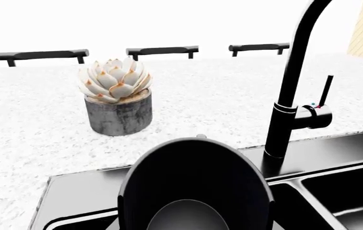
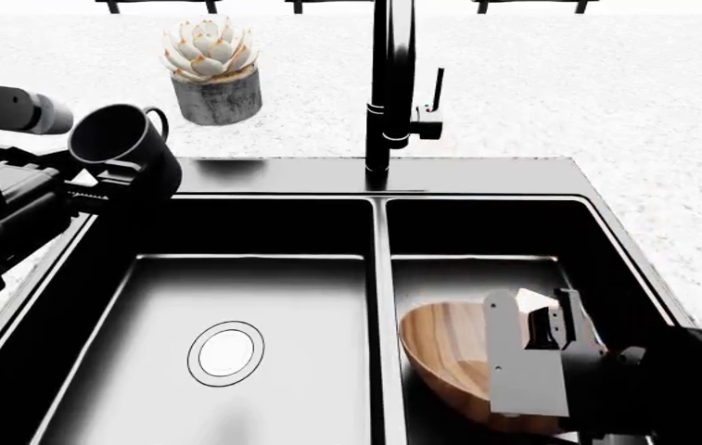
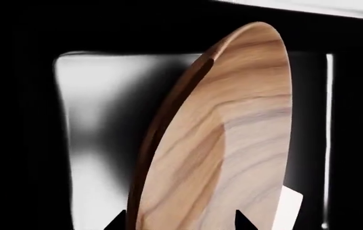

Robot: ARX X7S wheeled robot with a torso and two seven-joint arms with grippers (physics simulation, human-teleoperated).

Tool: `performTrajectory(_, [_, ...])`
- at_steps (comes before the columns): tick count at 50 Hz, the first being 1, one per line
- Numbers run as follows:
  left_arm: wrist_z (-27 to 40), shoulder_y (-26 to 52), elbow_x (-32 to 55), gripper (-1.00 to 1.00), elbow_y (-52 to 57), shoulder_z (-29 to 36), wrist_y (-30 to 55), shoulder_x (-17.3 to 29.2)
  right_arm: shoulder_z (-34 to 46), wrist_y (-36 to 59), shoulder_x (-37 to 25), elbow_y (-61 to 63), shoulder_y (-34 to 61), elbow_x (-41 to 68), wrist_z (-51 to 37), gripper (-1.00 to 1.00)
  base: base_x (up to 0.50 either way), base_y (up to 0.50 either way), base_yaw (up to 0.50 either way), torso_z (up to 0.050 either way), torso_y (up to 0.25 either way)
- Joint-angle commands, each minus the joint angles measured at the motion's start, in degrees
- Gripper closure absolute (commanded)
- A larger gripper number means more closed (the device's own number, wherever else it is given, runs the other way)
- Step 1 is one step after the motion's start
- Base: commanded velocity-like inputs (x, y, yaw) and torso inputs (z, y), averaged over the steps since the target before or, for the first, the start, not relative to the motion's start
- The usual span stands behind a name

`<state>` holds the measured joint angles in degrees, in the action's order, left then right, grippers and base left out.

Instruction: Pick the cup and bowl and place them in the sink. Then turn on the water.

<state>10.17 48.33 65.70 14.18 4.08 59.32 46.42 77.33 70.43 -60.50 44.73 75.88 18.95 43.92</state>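
Head view: left end effector (image 2: pixel 103 185) clamps cup (image 2: pixel 125 139) above sink (image 2: pixel 382 241) edge, right (image 2: pixel 536 357) clamps tilted bowl (image 2: pixel 450 357); early release risks cup hitting worktop (image 2: pixel 647 111).

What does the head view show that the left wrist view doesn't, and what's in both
Only the head view shows the wide brown wooden bowl in the right basin at the right gripper, the left gripper holding the cup, and the left basin's round silver drain. Both views look into the cup's dark mouth. Both show the small matte black cup, the white succulent in its grey pot, the tall black faucet and the black double-basin sink.
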Motion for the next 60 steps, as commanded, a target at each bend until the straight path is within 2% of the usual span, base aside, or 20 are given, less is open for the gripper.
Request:
performTrajectory(1, [0.66, 0.36, 0.77, 1.0, -0.13, -0.19, -0.26, 0.08, 0.31, 1.84, 0.09, 1.53, 0.85, 4.88, 3.19, -1.0, -0.01, 0.0, 0.0, 0.0, 0.0])
performTrajectory(13, [0.84, 0.24, 1.19, 1.0, 0.14, -0.45, -0.33, 0.32, -10.12, 6.2, 2.39, 1.98, 5.29, 12.53, 5.24, -1.0, 0.0, 0.0, 0.0, 0.0, 0.0])
performTrajectory(22, [0.97, 0.33, 1.49, 1.0, 0.28, -0.52, -0.27, 0.49, -11.04, 6.71, 3.12, 1.27, 8.97, 12.87, 7.21, -1.0, 0.0, 0.0, 0.0, 0.0, 0.001])
performTrajectory(34, [0.81, 0.42, 1.39, 1.0, 0.03, -0.11, -0.41, 0.37, -10.93, 7.4, 4.3, -1.19, 18.79, 11.51, 12.75, -1.0, 0.0, 0.0, 0.0, 0.0, 0.0])
performTrajectory(41, [0.59, 0.88, 0.73, 1.0, -0.56, 1.43, -0.14, -0.43, -14.32, 6.72, 4.55, -3.99, 16.42, 11.65, 9.09, -1.0, 0.0, 0.0, 0.0, 0.0, 0.0])
performTrajectory(60, [-2.22, 6.72, -2.69, 1.0, -9.53, 11.61, 3.52, -7.39, -35.63, 8.53, 5.38, -10.04, 3.35, 18.54, -7.62, -1.0, 0.0, 0.0, 0.0, 0.0, 0.001])
